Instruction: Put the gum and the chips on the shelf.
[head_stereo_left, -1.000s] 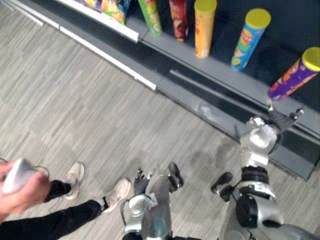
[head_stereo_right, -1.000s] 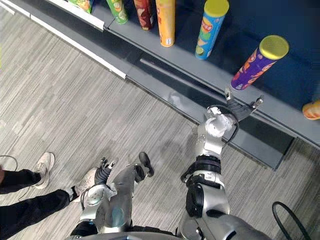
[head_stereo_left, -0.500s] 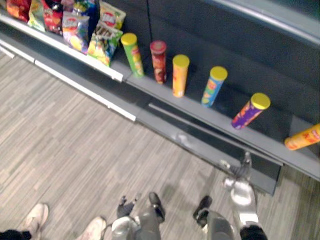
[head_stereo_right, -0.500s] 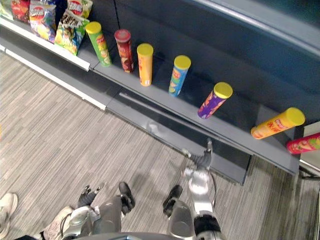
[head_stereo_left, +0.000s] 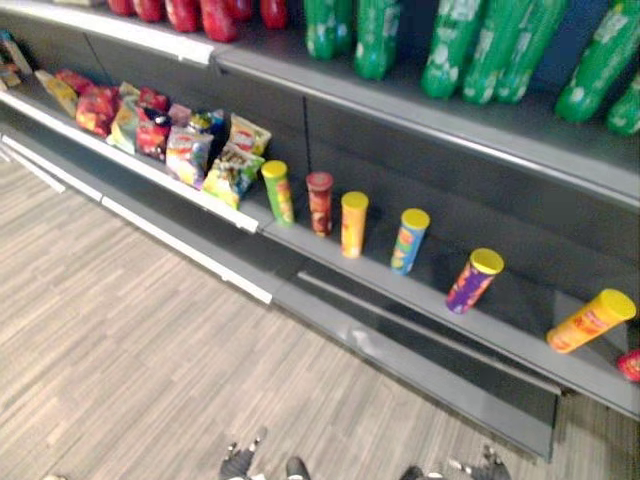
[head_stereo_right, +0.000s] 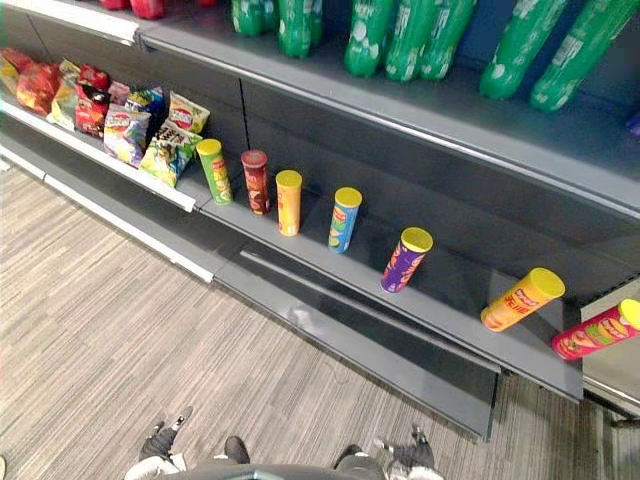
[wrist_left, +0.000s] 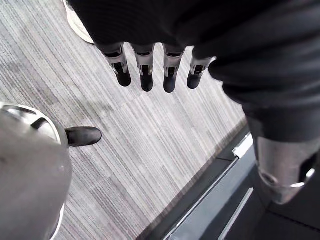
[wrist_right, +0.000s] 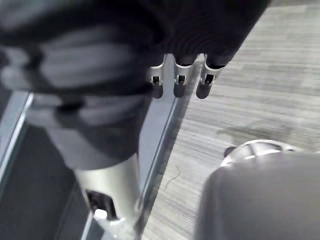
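Now the left robot hand (head_stereo_right: 160, 440) and right robot hand (head_stereo_right: 408, 455) hang slack and empty at the frame's bottom edge, chip tubes (head_stereo_right: 289, 202) stand mid-frame on the shelf (head_stereo_right: 455, 305), so the next item wants a square, firm grip

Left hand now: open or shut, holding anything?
Open, empty. The left hand has its fingers straight in a row and its thumb apart, with nothing between them. The grey striped carpet floor lies beyond.
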